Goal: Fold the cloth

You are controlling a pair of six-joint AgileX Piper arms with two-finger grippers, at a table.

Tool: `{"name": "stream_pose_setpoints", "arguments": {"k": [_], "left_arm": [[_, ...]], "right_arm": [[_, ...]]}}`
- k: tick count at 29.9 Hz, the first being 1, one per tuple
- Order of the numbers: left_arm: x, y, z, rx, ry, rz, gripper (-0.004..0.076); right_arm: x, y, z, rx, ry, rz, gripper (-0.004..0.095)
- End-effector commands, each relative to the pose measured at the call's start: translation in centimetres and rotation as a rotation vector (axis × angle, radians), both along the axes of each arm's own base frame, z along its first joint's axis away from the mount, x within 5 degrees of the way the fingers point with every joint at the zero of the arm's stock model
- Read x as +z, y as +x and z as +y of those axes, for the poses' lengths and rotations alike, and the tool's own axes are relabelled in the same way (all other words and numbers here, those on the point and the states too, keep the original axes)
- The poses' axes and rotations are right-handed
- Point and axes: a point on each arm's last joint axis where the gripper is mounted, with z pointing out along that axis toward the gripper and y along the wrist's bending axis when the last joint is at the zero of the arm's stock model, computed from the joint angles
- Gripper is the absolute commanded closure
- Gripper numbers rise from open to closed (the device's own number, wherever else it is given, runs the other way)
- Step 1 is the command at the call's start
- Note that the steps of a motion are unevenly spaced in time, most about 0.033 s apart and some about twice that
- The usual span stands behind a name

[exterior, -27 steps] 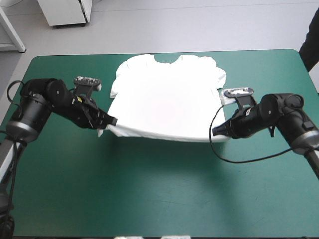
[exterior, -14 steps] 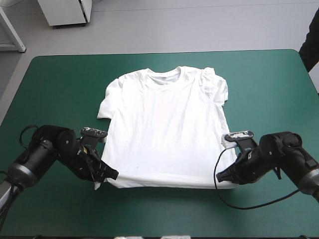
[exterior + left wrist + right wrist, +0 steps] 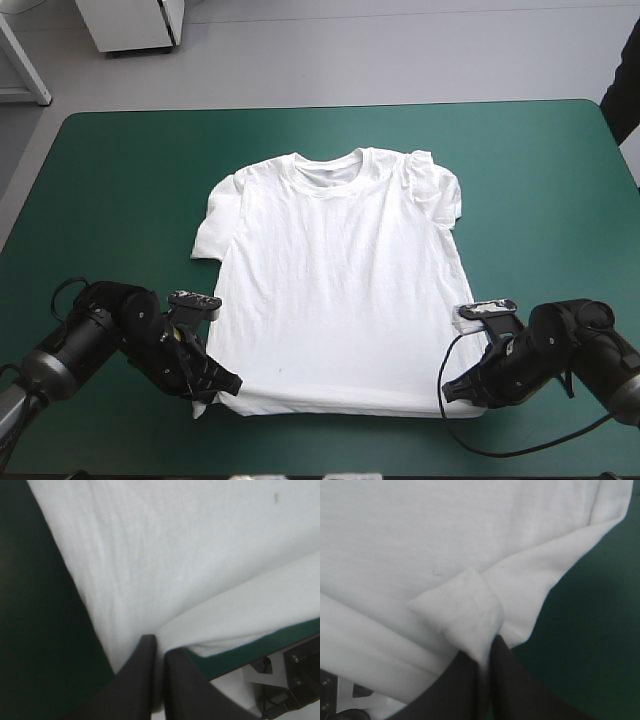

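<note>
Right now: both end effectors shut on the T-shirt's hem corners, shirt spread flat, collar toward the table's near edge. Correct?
Wrong on the collar: the high view shows it toward the table's far edge. The rest holds: left end effector and right end effector shut on the T-shirt's hem corners, shirt spread flat.

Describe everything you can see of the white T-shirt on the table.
The T-shirt is white, short-sleeved, of soft-looking fabric, with a round collar. It lies spread flat on the teal-green cover, collar toward the table's far edge. The sleeve on the right arm's side is bunched. The left pincer and the right pincer are each shut on a hem corner, the hem slightly raised; at the right one the fabric curls into a small roll.
</note>
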Motion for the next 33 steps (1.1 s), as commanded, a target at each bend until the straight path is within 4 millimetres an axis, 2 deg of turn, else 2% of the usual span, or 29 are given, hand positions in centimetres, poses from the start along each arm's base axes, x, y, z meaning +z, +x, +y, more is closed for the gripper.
{"name": "stream_pose_setpoints", "arguments": {"k": [1,6,9,12,15,19,23,26,29,33], "left_arm": [[0.5,-0.6,0.1,-0.012,0.010,0.028,0.0612],[0.4,-0.9,0.3,-0.025,0.022,0.062,0.0398],[0.4,-1.0,0.2,-0.023,0.015,0.065,0.0334],[0.8,-1.0,0.1,-0.019,-0.007,0.053,0.0325],[2.5,-1.0,-0.1,-0.002,-0.053,-0.004,0.0325],[7.0,-0.5,-0.1,0.023,-0.105,-0.184,0.0325],[12.3,0.8,0.7,0.081,-0.067,-0.425,0.0325],[14.6,2.2,1.2,0.130,-0.018,-0.554,0.0323],[15.2,3.6,1.1,0.160,0.011,-0.601,0.0323],[13.7,6.0,0.3,0.167,0.042,-0.572,0.0322]], "right_arm": [[0.5,-0.1,-0.2,0.016,-0.021,-0.001,0.0761],[0.5,-0.1,-0.2,0.018,-0.024,0.010,0.0555],[0.5,-0.3,-0.2,0.023,-0.029,0.030,0.0455],[1.3,-0.5,-0.3,0.035,-0.033,0.053,0.0413],[3.3,-0.2,-0.2,0.036,-0.018,-0.009,0.0407],[7.0,1.4,-0.4,0.003,-0.040,-0.179,0.0407],[11.0,3.5,-0.9,-0.068,-0.063,-0.447,0.0404],[13.3,4.6,-1.2,-0.122,-0.080,-0.592,0.0404],[14.5,5.8,-1.1,-0.140,-0.096,-0.651,0.0389],[15.2,7.8,-0.7,-0.137,-0.115,-0.669,0.0329]]}}
